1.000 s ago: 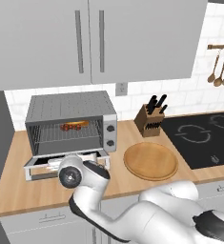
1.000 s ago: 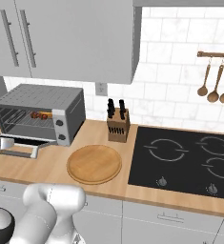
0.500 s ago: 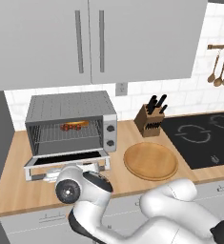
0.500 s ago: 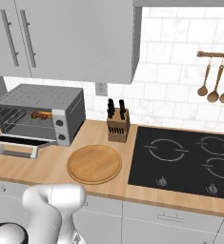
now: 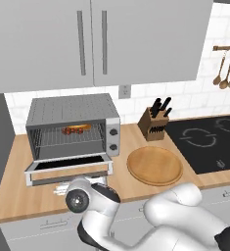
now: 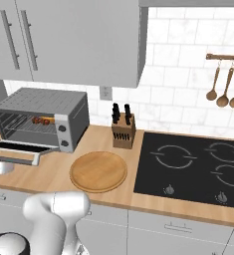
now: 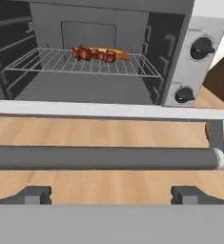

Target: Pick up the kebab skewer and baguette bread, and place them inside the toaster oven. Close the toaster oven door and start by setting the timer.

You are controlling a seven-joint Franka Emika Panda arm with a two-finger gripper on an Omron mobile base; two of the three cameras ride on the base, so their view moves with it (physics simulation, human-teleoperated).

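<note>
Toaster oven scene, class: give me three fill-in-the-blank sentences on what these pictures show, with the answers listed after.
1. The kebab skewer and baguette bread lie on the wire ____ inside the toaster oven.
2. The toaster oven door is ____.
3. The gripper faces the door's bar handle with its jaws ____.

Answers: rack; open; open

Toaster oven [image 5: 72,128] brushed silver metal w/ wire rack [image 7: 82,63]; counter [image 5: 18,193] matt wood; hob [image 6: 190,164] glossy black.
</note>
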